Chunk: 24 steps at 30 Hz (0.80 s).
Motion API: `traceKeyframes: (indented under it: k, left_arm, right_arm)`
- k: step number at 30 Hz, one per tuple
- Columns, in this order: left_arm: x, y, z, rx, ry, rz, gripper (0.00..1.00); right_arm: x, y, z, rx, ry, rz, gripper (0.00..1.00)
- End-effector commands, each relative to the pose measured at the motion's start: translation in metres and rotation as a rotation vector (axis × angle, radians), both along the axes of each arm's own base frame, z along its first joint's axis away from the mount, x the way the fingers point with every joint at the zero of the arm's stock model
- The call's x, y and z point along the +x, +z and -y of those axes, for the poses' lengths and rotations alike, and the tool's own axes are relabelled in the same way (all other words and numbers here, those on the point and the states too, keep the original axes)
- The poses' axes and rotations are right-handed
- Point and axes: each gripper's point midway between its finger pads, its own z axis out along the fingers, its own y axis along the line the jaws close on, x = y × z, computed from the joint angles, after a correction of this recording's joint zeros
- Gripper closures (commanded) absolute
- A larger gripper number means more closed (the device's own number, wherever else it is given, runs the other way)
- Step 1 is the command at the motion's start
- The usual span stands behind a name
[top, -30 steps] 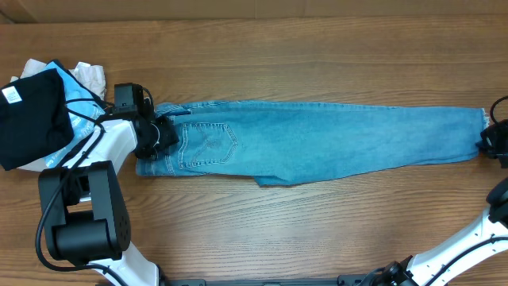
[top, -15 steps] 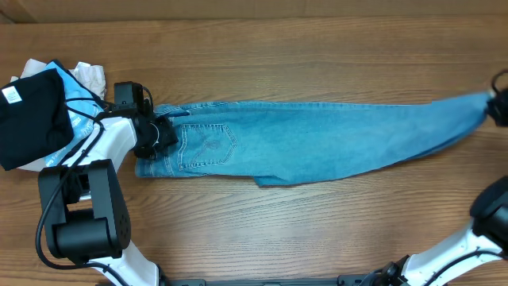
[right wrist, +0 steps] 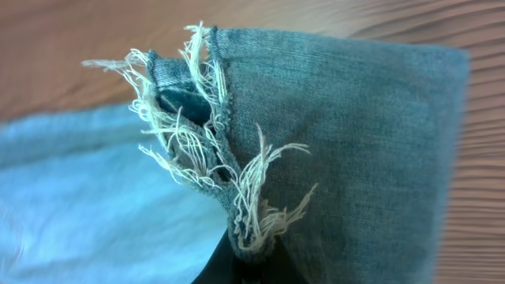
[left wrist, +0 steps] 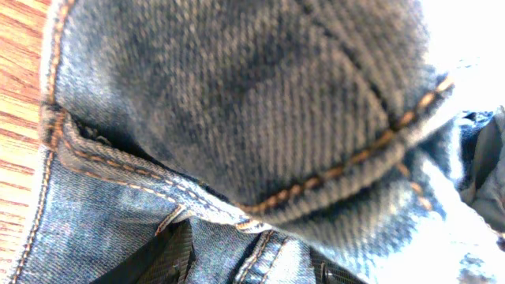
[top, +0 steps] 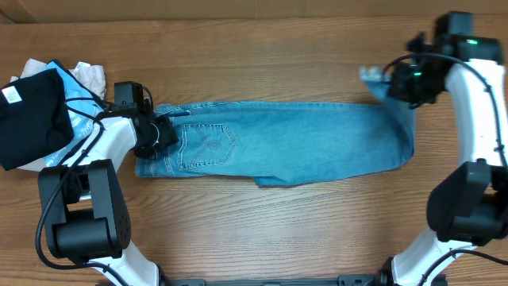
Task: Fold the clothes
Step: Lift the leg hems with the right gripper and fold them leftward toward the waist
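Where the jeans lie: we see the light-blue jeans (top: 302, 147) spread flat across the middle of the wooden table (top: 262, 230), with the waistband (top: 147, 165) toward the left edge and a stitched back pocket (top: 208, 145) facing up.
Leg ends: near the right edge the legs rise off the wood and bend back toward the left.
Right gripper: we find the right gripper (top: 394, 83) pinched tight on the frayed hem (right wrist: 197, 150), toward the far right corner. White threads hang loose just past its dark fingers.
Left gripper: the left gripper (top: 155, 133) sits on the waistband. Its wrist view is filled with denim and orange stitching, but the gripper is part open and not gripping.
Left edge: a black garment (top: 32, 115) with a white tag lies over a cyan cloth (top: 75, 99) and a pale cloth (top: 91, 75).
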Motion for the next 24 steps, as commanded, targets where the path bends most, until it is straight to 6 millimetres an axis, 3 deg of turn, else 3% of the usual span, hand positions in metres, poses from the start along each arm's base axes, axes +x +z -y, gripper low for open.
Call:
traceKeyframes:
  k: [1, 11, 24]
  left_arm:
    - [-0.004, -0.011, -0.009, 0.027, 0.01, -0.035, 0.47]
    - [-0.005, -0.011, -0.008, 0.026, 0.009, -0.039, 0.46]
    - [-0.005, -0.011, -0.008, 0.033, -0.016, -0.037, 0.46]
  right_arm:
    - [-0.004, 0.011, -0.032, -0.013, 0.074, 0.011, 0.96]
    - [-0.022, 0.006, -0.107, -0.02, 0.117, -0.044, 0.96]
    - [-0.043, -0.01, -0.158, -0.031, 0.216, -0.099, 0.96]
